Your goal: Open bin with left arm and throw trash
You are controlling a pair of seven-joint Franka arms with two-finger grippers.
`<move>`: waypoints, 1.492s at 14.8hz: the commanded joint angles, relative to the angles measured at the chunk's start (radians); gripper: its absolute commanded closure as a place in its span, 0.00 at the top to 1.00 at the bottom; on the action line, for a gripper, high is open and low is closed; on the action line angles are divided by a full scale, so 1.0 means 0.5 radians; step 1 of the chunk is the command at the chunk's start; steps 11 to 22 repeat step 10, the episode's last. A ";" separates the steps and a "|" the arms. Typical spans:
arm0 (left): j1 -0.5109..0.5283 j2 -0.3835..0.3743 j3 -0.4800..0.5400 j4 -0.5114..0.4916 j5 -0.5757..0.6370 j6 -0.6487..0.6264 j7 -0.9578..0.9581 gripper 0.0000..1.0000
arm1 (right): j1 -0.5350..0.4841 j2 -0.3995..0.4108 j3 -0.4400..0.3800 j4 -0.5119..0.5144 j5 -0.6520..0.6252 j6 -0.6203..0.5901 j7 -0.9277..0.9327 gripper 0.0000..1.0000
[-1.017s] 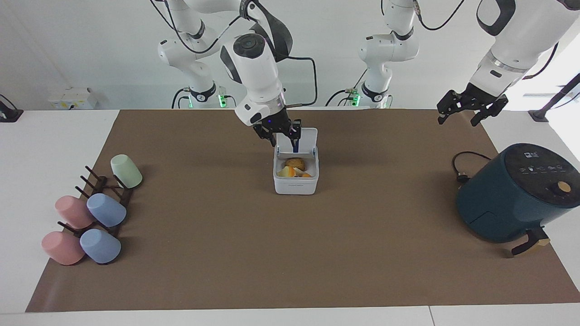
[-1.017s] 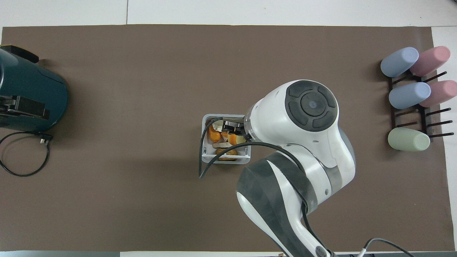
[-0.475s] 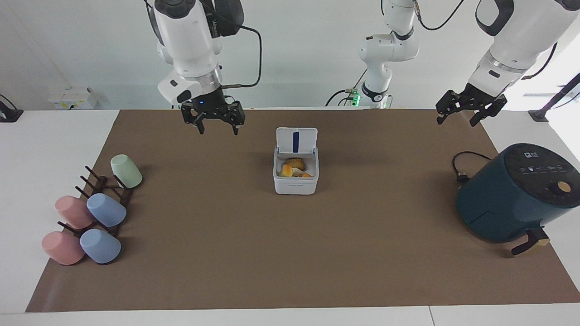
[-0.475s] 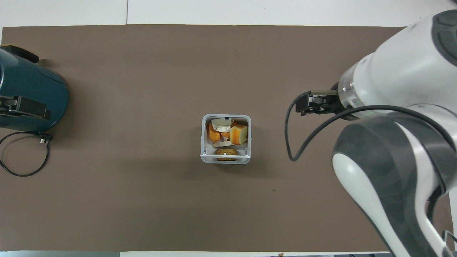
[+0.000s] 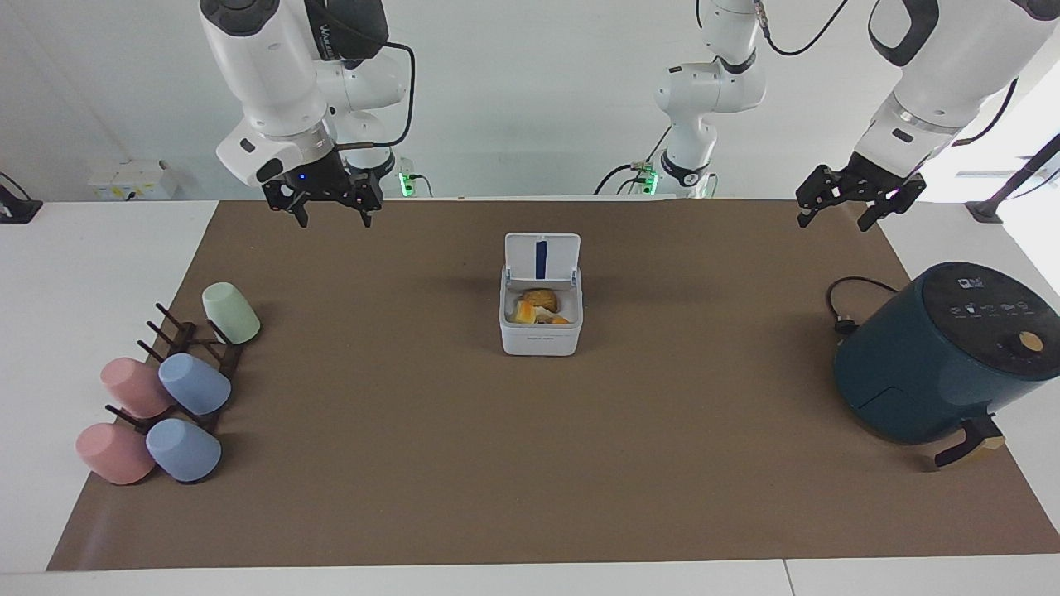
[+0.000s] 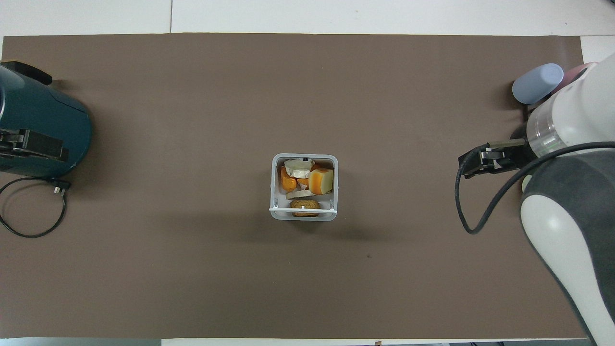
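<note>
The bin [image 5: 540,319] stands mid-worktop, lid [image 5: 542,257] up at its 12 o'clock, trash [image 6: 304,182] inside. It looks light; I would take the thin lid edge. My right claw [image 5: 330,210] and left claw [image 5: 839,210] hang spread, empty.

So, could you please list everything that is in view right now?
bin: one, white, mid-table, lid up
trash: several scraps, cream, orange, white and brown, inside the bin
air fryer: one, dark teal, at the left arm's end of the table, black cord beside it
cups: five, two pink, two blue, one green, on a dark rack at the right arm's end
mat: one, brown, covering the table
left pincer: one, black, open, empty, in the air above the mat's edge near the air fryer
right pincer: one, black, open, empty, in the air above the mat's edge at the cups' end
</note>
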 commanded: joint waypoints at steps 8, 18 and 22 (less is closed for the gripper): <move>-0.009 -0.079 -0.001 -0.108 0.032 0.029 0.009 1.00 | -0.199 -0.045 0.035 -0.079 -0.091 0.108 -0.207 1.00; -0.006 -0.079 -0.001 -0.105 0.032 0.029 0.012 1.00 | -0.208 0.007 0.023 -0.027 -0.094 0.093 -0.210 1.00; -0.006 -0.079 -0.001 -0.105 0.032 0.029 0.012 1.00 | -0.208 0.007 0.023 -0.027 -0.094 0.093 -0.210 1.00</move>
